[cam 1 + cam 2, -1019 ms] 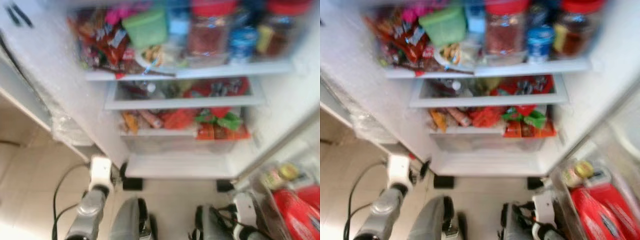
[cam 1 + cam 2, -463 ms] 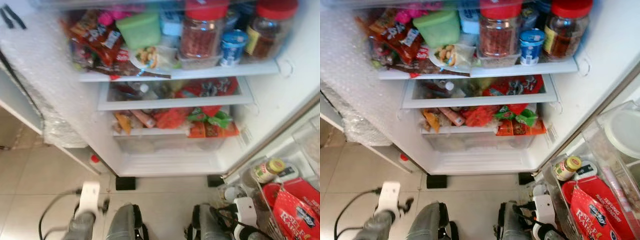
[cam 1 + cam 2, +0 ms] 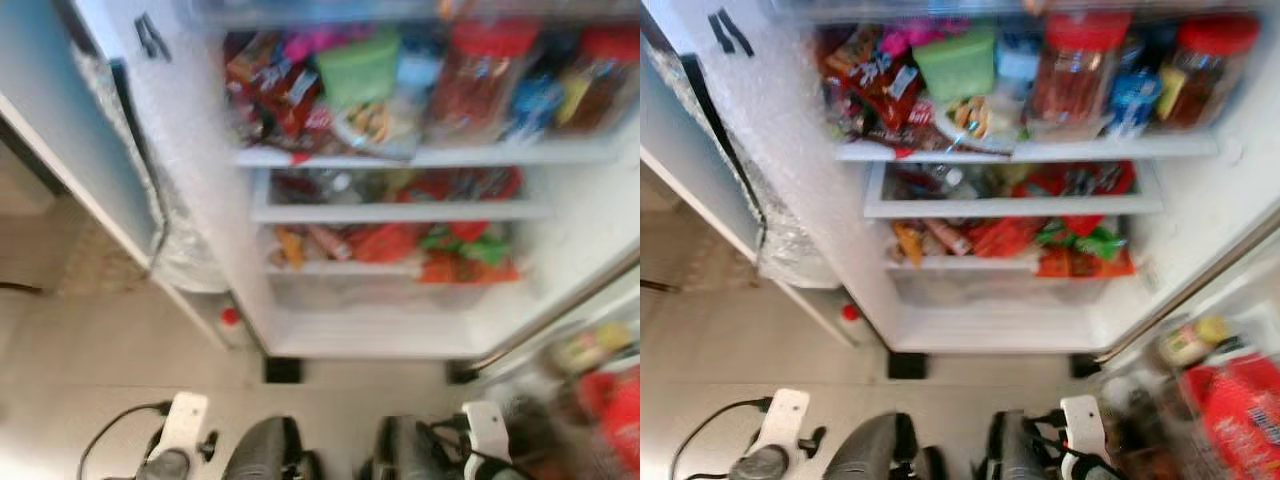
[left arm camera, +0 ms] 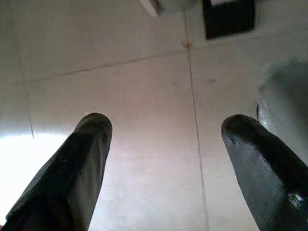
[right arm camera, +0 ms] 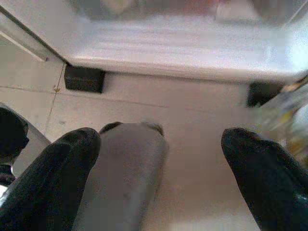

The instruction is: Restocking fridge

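The open white fridge (image 3: 790, 170) stands ahead of both lowered arms, its packed shelves well above the grippers. The left gripper (image 4: 166, 144) hangs over the pale tiled floor (image 4: 144, 86), its two black fingers (image 4: 79, 163) spread wide with nothing between them. The right gripper (image 5: 159, 159) is likewise wide open and empty, pointing toward the fridge's white base ledge (image 5: 183, 48). On the top shelf, far above both, sit a green lidded tub (image 3: 958, 63) and a red-lidded glass jar (image 3: 1070, 70)
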Available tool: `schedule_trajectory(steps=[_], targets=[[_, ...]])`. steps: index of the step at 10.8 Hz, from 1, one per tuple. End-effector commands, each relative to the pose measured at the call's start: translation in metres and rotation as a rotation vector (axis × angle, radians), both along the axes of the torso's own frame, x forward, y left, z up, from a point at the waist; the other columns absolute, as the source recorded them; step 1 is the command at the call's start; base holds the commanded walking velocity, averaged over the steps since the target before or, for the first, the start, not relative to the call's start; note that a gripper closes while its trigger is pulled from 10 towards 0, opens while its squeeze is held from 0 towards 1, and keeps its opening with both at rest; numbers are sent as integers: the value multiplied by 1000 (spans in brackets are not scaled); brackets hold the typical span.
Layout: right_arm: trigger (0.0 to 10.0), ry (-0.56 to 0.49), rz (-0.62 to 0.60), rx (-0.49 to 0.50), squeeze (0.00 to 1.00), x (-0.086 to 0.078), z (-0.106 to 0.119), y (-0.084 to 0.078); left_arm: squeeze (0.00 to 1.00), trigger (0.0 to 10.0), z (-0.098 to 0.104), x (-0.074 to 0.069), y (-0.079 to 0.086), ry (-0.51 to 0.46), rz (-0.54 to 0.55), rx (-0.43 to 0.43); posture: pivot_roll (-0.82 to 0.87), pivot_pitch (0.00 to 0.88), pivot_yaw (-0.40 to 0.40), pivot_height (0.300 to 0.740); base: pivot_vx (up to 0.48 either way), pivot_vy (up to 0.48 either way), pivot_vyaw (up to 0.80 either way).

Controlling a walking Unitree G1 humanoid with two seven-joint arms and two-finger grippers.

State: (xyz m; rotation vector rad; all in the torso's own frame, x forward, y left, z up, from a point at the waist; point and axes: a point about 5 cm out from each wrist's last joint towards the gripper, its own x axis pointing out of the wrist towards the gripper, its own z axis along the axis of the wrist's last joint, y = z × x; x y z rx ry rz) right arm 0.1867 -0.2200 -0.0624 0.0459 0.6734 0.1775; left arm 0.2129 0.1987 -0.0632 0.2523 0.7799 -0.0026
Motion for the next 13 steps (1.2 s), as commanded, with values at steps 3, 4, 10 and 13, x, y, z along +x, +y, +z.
schedule_trajectory(steps=[3, 4, 10, 13], targets=[[10000, 77, -12, 8, 0, -17, -10, 2, 0, 10000, -5, -9, 4, 37, 1, 11, -56, 177, 80, 642, 0, 480, 0], [10000, 76, -18, 4, 0, -17, -11, 2, 0, 10000, -6, -10, 4, 39, -17, 25, -55, 175, 79, 642, 0, 480, 0], [10000, 45, -56, 23, 0, -15, -9, 2, 0, 10000, -8, -16, 7, 50, 5, 12, -48, 192, 74, 702, 0, 240, 0], [10000, 43, -60, 23, 0, -15, -9, 1, 0, 10000, -9, -16, 3, 47, 1, -10, -50, 195, 72, 740, 0, 0, 0]])
